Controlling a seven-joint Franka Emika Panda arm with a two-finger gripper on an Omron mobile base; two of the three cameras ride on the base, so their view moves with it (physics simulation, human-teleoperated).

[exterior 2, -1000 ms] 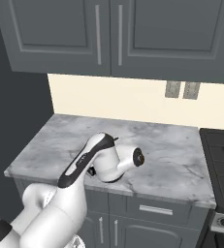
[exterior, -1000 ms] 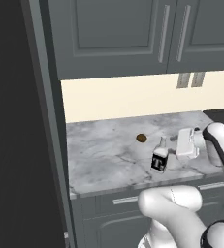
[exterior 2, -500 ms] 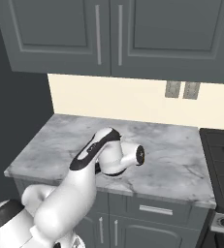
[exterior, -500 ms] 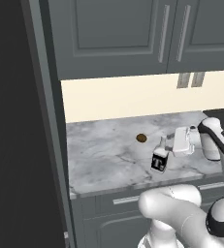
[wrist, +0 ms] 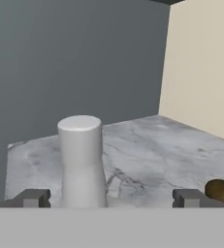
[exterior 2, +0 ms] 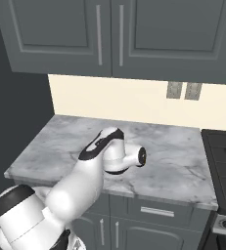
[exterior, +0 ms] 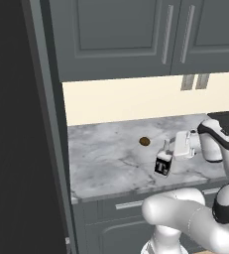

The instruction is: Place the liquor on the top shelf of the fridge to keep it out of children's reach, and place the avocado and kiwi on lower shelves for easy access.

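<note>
A: At left stands the fridge (exterior: 17, 124); why is the liquor (exterior: 163, 161) near the worktop (exterior: 106, 163) front edge?

B: Awaiting pickup. End effector (wrist: 111, 197) level with its neck, fully open, gripping nothing; brown fruit (exterior: 144, 141) behind.

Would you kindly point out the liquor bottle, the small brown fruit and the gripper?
liquor bottle (exterior: 162, 164), left base view, black label.
small brown fruit (exterior: 144, 141), left base view, its middle.
gripper (wrist: 112, 197), hand view, midway between fingertips.

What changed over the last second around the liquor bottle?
The end effector moved left along the counter up to the liquor, its fingers open either side of the neck in the hand view, nothing grasped. Bottle and the small brown kiwi stayed put.
</note>
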